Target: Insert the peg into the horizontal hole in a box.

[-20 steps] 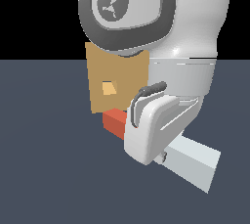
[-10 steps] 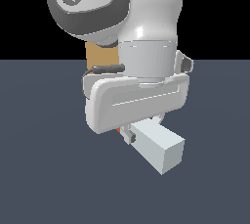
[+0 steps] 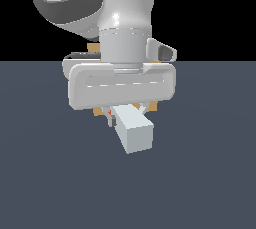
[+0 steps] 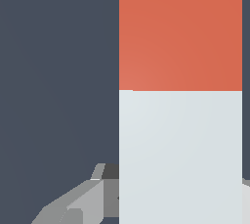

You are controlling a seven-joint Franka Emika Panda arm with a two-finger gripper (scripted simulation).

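- Exterior view: one white-grey robot arm (image 3: 115, 13) fills the upper middle, its wrist pointing down over a flat dark slate desk (image 3: 50, 183).
- Gripper (image 3: 126, 115): broad white housing set crosswise; the finger ends below it are mostly hidden behind the housing and the bar they carry. Fingers stand closed against the sides of the peg; in the wrist view one grey finger (image 4: 80, 203) shows pressed up to the bar's edge.
- Peg (image 3: 132, 129): long square-section bar, held level directly beneath the gripper. Its pale grey-white end projects out from under the gripper toward the exterior camera, the square end face plainly shown. Only a speck of red shows just under the housing in this view; the red-orange end points away, behind the gripper.
- Peg, wrist view (image 4: 180, 120): seen from above along its length, red-orange part farther from the fingers, pale grey-white part nearer and running between them; the colour change is a clean straight line across the bar.
- Box (image 3: 95, 48): tan-brown block standing on the desk behind the gripper, almost wholly covered by arm and housing. Small slivers show beside the wrist and just below the housing's lower edge.
- Hole: hidden behind the gripper; cannot tell whether the peg's red tip touches or enters it.
- Background: black above the desk's far edge.
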